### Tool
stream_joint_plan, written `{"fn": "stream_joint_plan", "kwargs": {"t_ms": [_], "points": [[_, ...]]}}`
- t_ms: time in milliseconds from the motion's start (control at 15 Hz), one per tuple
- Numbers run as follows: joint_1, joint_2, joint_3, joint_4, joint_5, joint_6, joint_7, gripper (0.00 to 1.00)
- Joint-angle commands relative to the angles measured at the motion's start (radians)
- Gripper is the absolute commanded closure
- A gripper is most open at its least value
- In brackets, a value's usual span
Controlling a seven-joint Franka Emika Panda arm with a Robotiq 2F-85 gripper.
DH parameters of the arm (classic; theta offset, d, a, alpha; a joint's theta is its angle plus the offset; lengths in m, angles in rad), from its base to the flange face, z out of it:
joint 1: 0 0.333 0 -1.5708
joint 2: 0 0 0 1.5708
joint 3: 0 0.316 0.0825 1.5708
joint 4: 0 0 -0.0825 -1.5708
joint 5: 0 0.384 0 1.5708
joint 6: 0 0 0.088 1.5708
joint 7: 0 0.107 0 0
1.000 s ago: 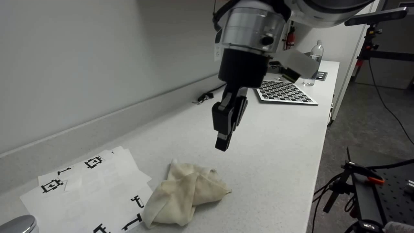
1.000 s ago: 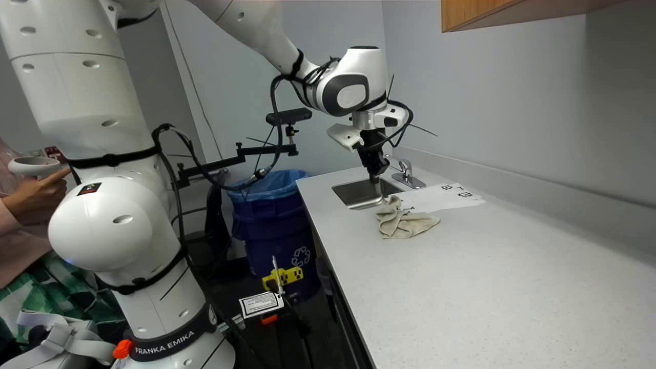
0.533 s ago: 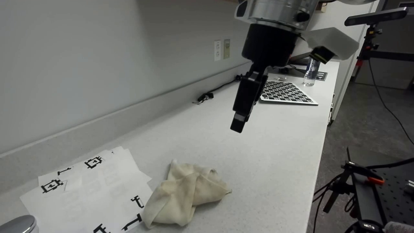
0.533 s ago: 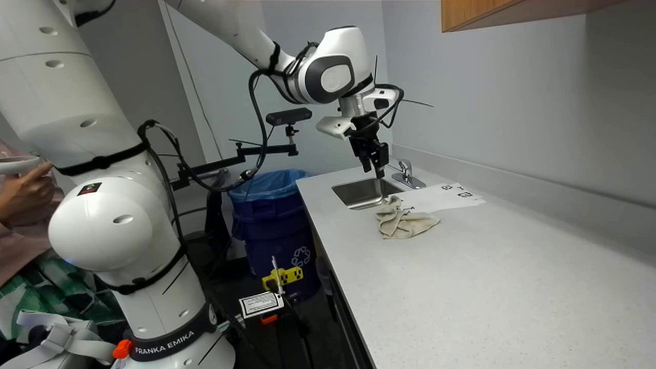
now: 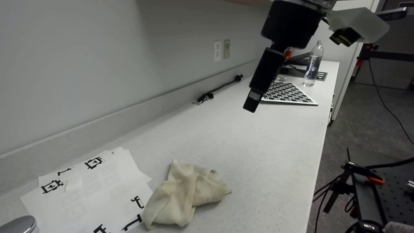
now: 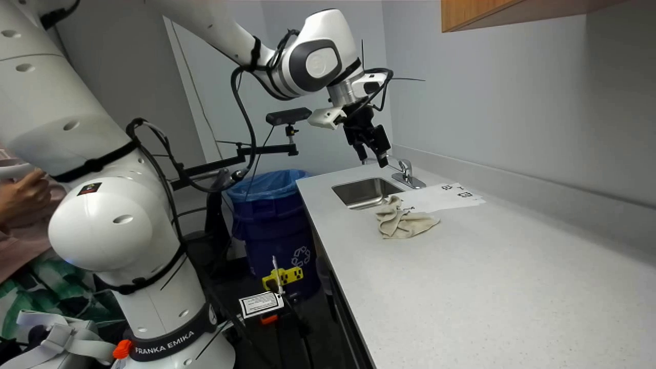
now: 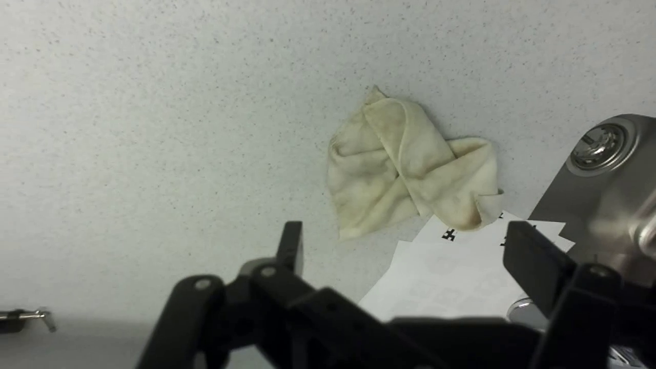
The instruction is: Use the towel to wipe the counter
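Moving upward and away from the towel (image 7: 412, 166) since the earlier frame, the hand (image 6: 373, 159) is rising in both exterior views; the towel is keeping its place and folds. Nearest in the wrist view, the fingers (image 7: 538, 264) are standing spread, and nothing is being held between them.

Below and well apart from the hand, the towel is lying bunched on the tabletop (image 5: 265, 155), one edge overlapping the paper (image 7: 451, 279). Task status: no grasp is holding and no wiping is taking place. Whether a wiping pass is already complete, the views are not showing. The raised hand is probably marking either a retreat after wiping or a fresh approach before it. If wiping is pending, all working steps are remaining: lowering the hand over the towel, closing the fingers on a fold, drawing it across the tabletop under light pressure, and releasing it. If wiping is finished, only the withdrawal is remaining.

Beyond the towel, the sink (image 6: 365, 190) and faucet (image 6: 407, 174) are occupying one end of the tabletop. Toward the far end in an exterior view, the board (image 5: 288, 92) is lying flat and the bottle (image 5: 312, 66) is standing near it; both are presumably staying outside the wiping area.
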Motion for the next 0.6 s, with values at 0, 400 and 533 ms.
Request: {"fn": "stream_joint_plan", "kwargs": {"t_ms": [0,400,533], "points": [[0.012,-0.010,-0.012,-0.001,-0.006,-0.002,0.008,0.00],[0.012,-0.007,-0.012,-0.003,-0.006,-0.003,0.008,0.00],[0.012,-0.007,-0.012,-0.002,-0.006,-0.003,0.008,0.00]]}}
